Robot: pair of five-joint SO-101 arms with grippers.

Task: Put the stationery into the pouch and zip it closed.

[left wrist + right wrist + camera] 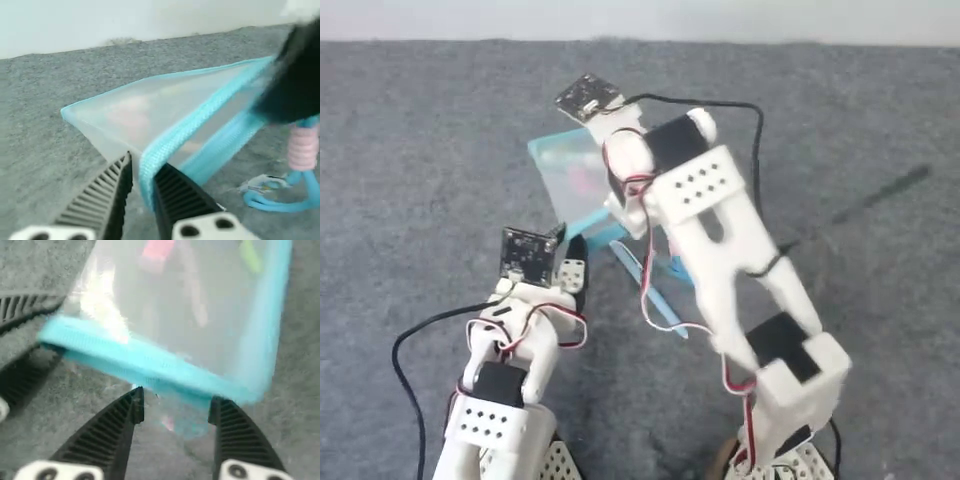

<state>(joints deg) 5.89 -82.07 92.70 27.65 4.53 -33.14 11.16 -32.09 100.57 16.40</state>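
The translucent pouch with a light-blue zip edge lies on the grey carpet, one end raised. My left gripper is shut on the zip edge at the pouch's near corner; in the high view this gripper sits just below the pouch. My right gripper is open, its fingertips short of the blue zip band near the other corner. Pink stationery and green stationery show through the pouch wall. A blue cord with a pink bead hangs by the pouch.
A light-blue pen lies on the carpet by the right arm. Black cables trail from both arms. A thin dark rod lies at the right. Grey carpet stretches out to the left.
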